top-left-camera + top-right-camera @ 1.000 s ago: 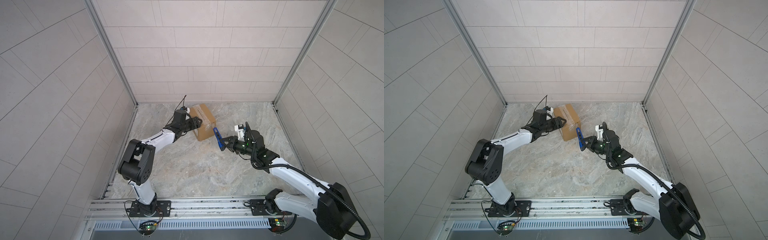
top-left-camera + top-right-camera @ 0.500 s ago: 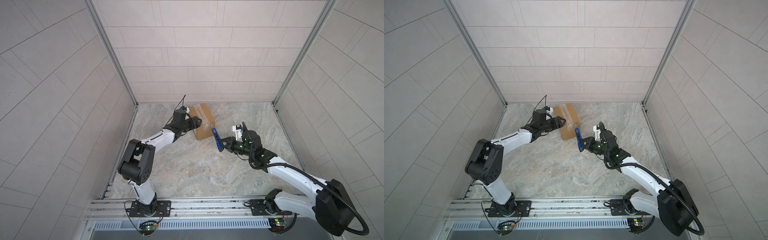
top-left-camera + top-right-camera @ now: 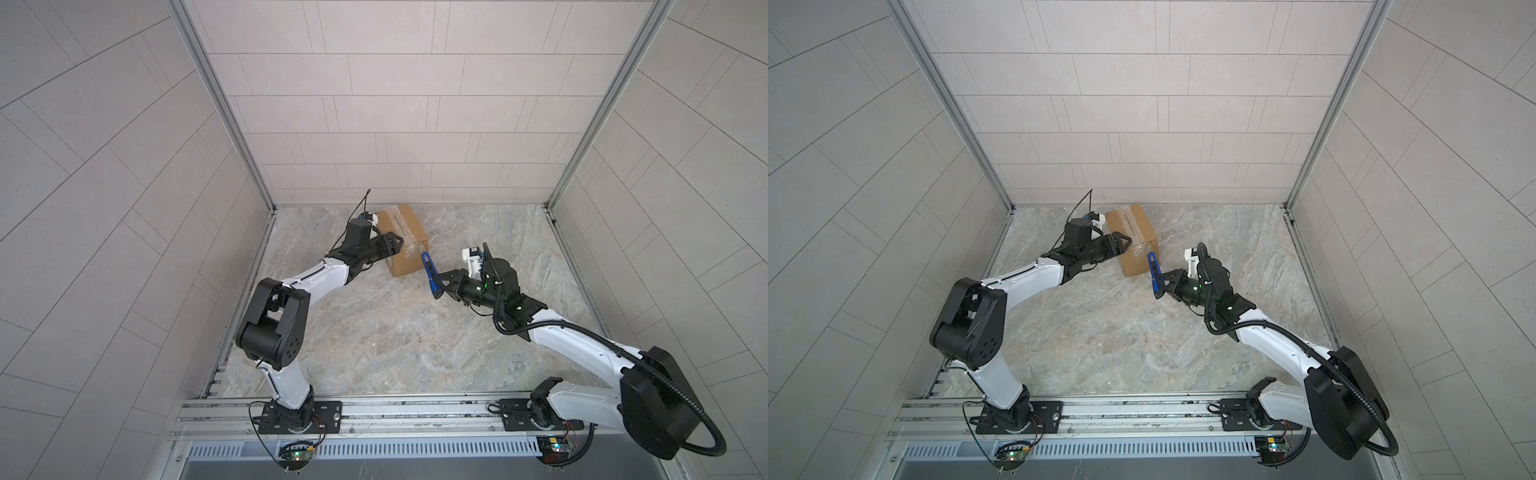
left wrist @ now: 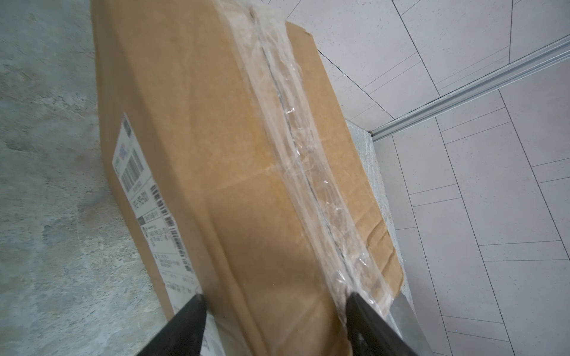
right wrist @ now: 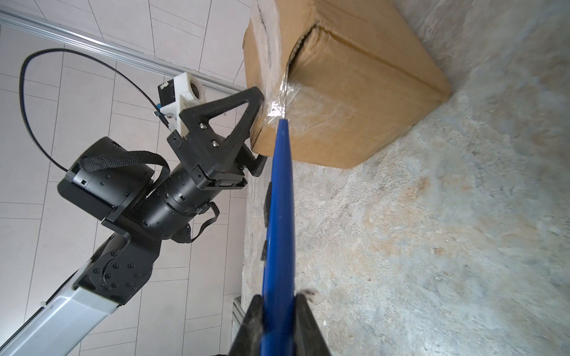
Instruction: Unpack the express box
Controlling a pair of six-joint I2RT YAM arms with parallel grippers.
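The express box [image 3: 405, 232] [image 3: 1133, 232] is a brown carton standing near the back wall, with clear tape [image 4: 296, 138] along its top seam. My left gripper [image 3: 392, 246] [image 3: 1123, 243] [image 4: 274, 297] straddles the box's near left corner. One finger presses the taped top, the other the labelled side, so it is shut on the box. My right gripper [image 3: 441, 282] [image 3: 1167, 280] [image 5: 279, 300] is shut on a blue cutter [image 3: 429, 272] [image 5: 279, 200]. The cutter's tip touches crinkled tape [image 5: 283, 101] on the box's near end face [image 5: 354, 92].
A white shipping label [image 4: 148, 191] covers the box's left side. The tiled back wall [image 3: 382, 166] stands just behind the box, and side walls close in the marble floor [image 3: 374, 340]. A metal rail [image 3: 395, 411] carrying both arm bases runs along the front.
My right arm has carried the blue cutter slightly left and back, keeping its tip at the box's end. The left gripper has hardly moved, but the box has shifted slightly back and left.
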